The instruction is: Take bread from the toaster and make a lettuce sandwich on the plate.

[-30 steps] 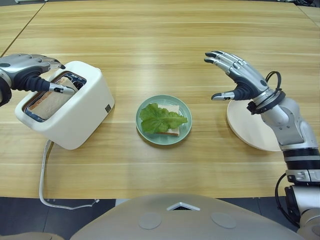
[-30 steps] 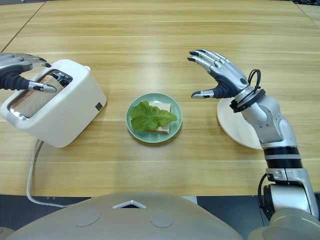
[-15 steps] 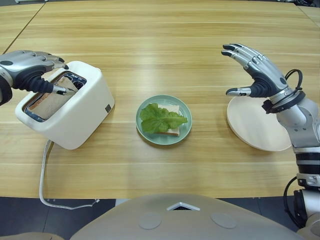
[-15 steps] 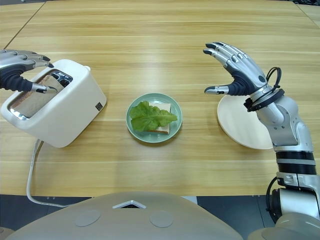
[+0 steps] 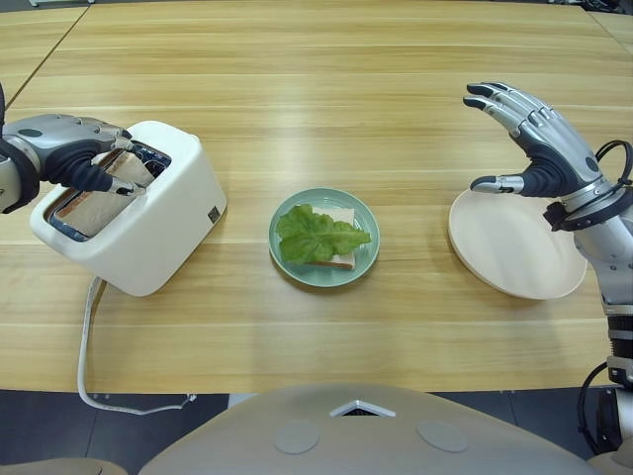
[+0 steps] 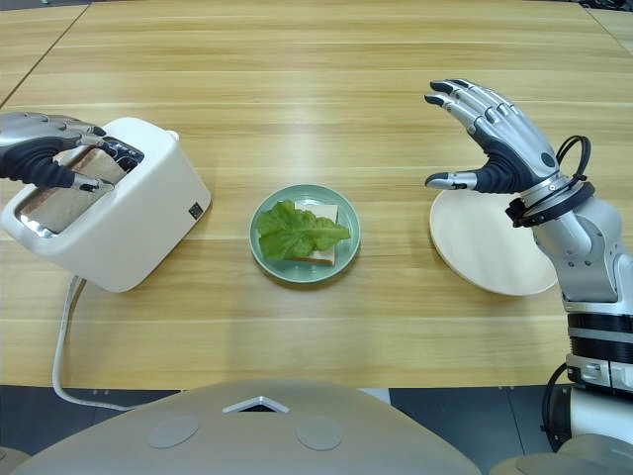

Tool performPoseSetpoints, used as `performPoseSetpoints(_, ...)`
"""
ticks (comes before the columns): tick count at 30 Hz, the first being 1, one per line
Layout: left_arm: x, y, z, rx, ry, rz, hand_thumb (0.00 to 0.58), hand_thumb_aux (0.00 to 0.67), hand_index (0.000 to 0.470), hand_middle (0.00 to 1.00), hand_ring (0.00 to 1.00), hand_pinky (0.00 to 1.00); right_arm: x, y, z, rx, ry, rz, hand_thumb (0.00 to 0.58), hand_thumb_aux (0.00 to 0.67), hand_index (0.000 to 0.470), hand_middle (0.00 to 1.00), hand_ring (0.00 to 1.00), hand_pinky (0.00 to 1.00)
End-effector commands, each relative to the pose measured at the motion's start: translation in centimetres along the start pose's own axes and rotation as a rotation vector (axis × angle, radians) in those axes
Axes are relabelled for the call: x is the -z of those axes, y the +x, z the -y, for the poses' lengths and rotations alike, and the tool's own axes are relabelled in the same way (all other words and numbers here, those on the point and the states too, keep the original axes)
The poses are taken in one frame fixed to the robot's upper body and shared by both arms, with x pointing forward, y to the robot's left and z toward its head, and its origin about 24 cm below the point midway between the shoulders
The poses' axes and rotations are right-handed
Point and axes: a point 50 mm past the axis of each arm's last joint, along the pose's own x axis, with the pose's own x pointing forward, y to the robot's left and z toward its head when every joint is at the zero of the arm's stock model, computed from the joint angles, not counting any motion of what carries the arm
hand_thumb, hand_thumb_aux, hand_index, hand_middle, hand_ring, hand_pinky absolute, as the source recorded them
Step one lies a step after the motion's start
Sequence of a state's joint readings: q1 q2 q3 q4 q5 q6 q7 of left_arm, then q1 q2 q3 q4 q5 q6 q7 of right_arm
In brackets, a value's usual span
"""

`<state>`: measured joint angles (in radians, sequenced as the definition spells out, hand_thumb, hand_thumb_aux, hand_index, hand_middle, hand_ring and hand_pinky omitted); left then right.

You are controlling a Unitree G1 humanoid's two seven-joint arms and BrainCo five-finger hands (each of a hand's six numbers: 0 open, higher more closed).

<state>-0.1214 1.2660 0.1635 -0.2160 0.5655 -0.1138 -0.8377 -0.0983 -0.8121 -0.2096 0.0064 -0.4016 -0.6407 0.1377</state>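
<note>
At left, left hand (image 5: 59,158) reaches for bread (image 5: 89,206) in the toaster (image 5: 168,223); right hand (image 5: 534,143), fingers spread, above beige plate (image 5: 509,247).

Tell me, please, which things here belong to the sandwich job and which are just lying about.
Job: toaster, toast slice in its slot, green plate, bread slice on it, lettuce leaf on top.
Lying about: beige plate, power cord.

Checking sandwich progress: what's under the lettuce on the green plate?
One bread slice lies under the lettuce, on the green plate. Only its corner and front edge show; the leaf covers the rest.
</note>
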Motion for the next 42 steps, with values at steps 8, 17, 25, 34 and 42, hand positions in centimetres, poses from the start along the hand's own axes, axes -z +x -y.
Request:
performPoseSetpoints(8, 0.3, 0.0, 0.0, 0.021, 0.028, 0.021, 0.58, 0.67, 0.47, 0.0, 0.0, 0.0, 0.0, -0.6, -0.6, -0.051, -0.017, -0.013, 0.0, 0.0, 0.0, 0.0, 0.0, 0.0)
performPoseSetpoints(17, 1.1, 0.0, -2.4, -0.141, -0.031, 0.057, 0.58, 0.67, 0.47, 0.0, 0.0, 0.0, -0.3, -0.1, -1.6, -0.081, -0.014, -0.009, 0.0, 0.0, 0.0, 0.0, 0.0, 0.0)
performPoseSetpoints(25, 2.6, -3.0, -8.1, -0.258, -0.047, 0.259, 0.58, 0.67, 0.47, 0.0, 0.0, 0.0, -0.6, 1.9, -2.4, -0.083, -0.01, 0.015, 0.0, 0.0, 0.0, 0.0, 0.0, 0.0)
performPoseSetpoints(34, -1.5, -1.7, -11.3, -0.35, -0.048, 0.655, 0.58, 0.67, 0.47, 0.0, 0.0, 0.0, -1.4, 4.5, -3.8, -0.074, 0.007, 0.062, 0.0, 0.0, 0.0, 0.0, 0.0, 0.0)
performPoseSetpoints(42, -11.0, 5.7, -7.3, -0.063, -0.067, 1.029, 0.58, 0.67, 0.47, 0.0, 0.0, 0.0, -1.7, 5.8, -3.9, -0.037, 0.027, 0.112, 0.0, 0.0, 0.0, 0.0, 0.0, 0.0)
